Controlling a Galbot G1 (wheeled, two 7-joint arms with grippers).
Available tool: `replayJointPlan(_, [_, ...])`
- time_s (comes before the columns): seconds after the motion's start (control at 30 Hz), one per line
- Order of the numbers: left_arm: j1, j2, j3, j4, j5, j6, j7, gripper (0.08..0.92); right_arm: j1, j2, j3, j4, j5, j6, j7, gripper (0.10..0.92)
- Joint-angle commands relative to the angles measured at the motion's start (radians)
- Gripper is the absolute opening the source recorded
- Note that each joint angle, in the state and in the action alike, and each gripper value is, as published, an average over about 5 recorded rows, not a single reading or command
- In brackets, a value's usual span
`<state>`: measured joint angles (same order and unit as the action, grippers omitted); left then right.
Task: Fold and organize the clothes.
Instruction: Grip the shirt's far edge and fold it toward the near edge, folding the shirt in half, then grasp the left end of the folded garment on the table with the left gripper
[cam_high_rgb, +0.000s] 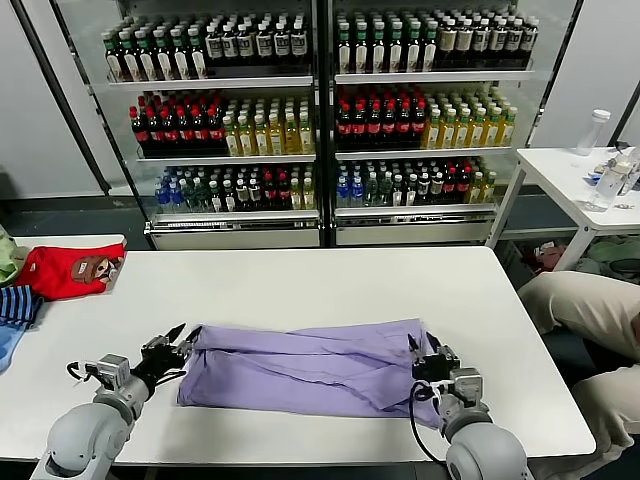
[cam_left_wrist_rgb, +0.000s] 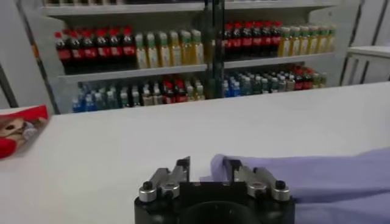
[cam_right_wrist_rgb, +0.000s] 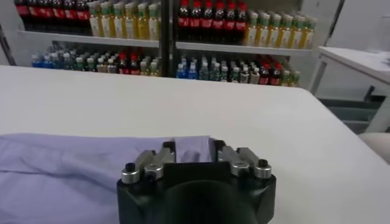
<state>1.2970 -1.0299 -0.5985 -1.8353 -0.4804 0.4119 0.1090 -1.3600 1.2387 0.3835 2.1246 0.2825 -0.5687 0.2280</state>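
Note:
The lavender T-shirt (cam_high_rgb: 300, 368) lies folded into a long band across the near middle of the white table (cam_high_rgb: 300, 280). My left gripper (cam_high_rgb: 185, 342) is at its left end, open, low over the table. In the left wrist view the shirt's corner (cam_left_wrist_rgb: 217, 163) lies between the spread fingers of the left gripper (cam_left_wrist_rgb: 206, 167). My right gripper (cam_high_rgb: 422, 346) is at the shirt's right end, open. In the right wrist view the shirt's edge (cam_right_wrist_rgb: 194, 148) lies between the fingers of the right gripper (cam_right_wrist_rgb: 193, 151). No print shows on the shirt.
A red garment with a cartoon print (cam_high_rgb: 70, 270) and a blue striped garment (cam_high_rgb: 15, 305) lie at the table's far left. Drink coolers (cam_high_rgb: 320, 120) stand behind. A side table (cam_high_rgb: 580, 175) with bottles and a seated person's legs (cam_high_rgb: 585, 310) are at the right.

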Motion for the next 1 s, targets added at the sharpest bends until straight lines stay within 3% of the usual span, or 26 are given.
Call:
replayJointPlan(0.03, [0.088, -0.049, 0.015, -0.125, -0.119, 0.082, -0.228, 0.537, -0.089, 0.003, 0.052, 0.109, -0.040, -0.006, 0.007, 0.588])
replayJointPlan(0.23, [0.084, -0.081, 0.043, -0.109, -0.122, 0.097, -0.264, 0.710, -0.074, 0.013, 0.038, 0.103, -0.052, -0.007, 0.009, 0.759])
replayJointPlan(0.4, [0.058, -0.094, 0.066, -0.085, -0.160, 0.119, -0.322, 0.812, -0.068, 0.022, 0.027, 0.092, -0.061, -0.007, 0.007, 0.819])
replayJointPlan(0.7, [-0.003, -0.116, 0.084, -0.050, -0.203, 0.114, -0.362, 0.823, -0.070, 0.030, 0.020, 0.085, -0.068, -0.006, 0.005, 0.823])
replayJointPlan(1.0, [0.009, -0.111, 0.104, -0.043, -0.169, 0.135, -0.358, 0.823, -0.067, 0.030, 0.015, 0.079, -0.072, -0.006, 0.004, 0.823])
